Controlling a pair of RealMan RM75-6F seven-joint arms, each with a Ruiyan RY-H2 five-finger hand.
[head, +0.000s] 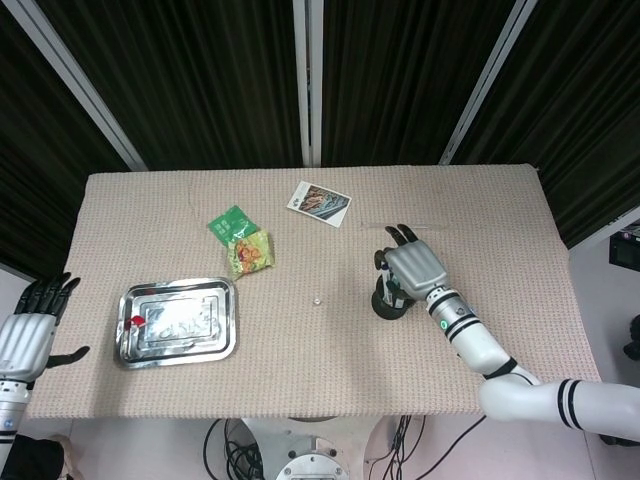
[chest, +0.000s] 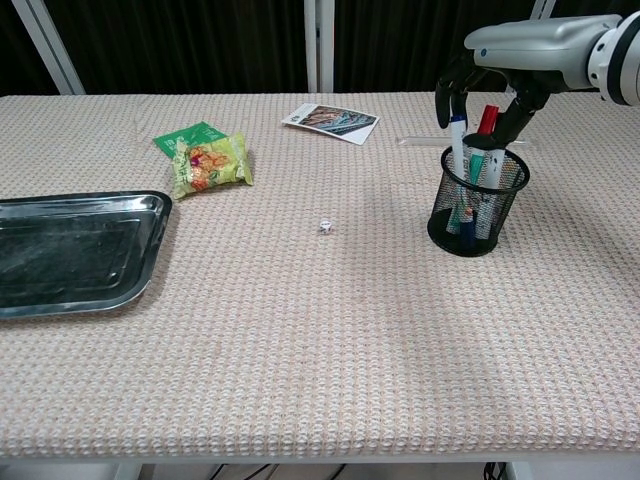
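A black mesh pen holder (chest: 478, 205) stands right of the table's middle, with several markers (chest: 459, 140) upright in it. My right hand (chest: 520, 55) hovers just above the marker tops, palm down, fingers hanging apart around them and gripping nothing. In the head view the right hand (head: 412, 268) covers most of the pen holder (head: 388, 303). My left hand (head: 25, 335) hangs off the table's left edge, fingers spread, holding nothing.
A steel tray (head: 125, 300) lies at the near left, also seen in the chest view (chest: 150, 260). Green snack packets (chest: 205, 155) and a printed card (chest: 330, 121) lie farther back. A tiny white object (chest: 325, 227) sits mid-table. A clear strip (chest: 415, 142) lies behind the holder.
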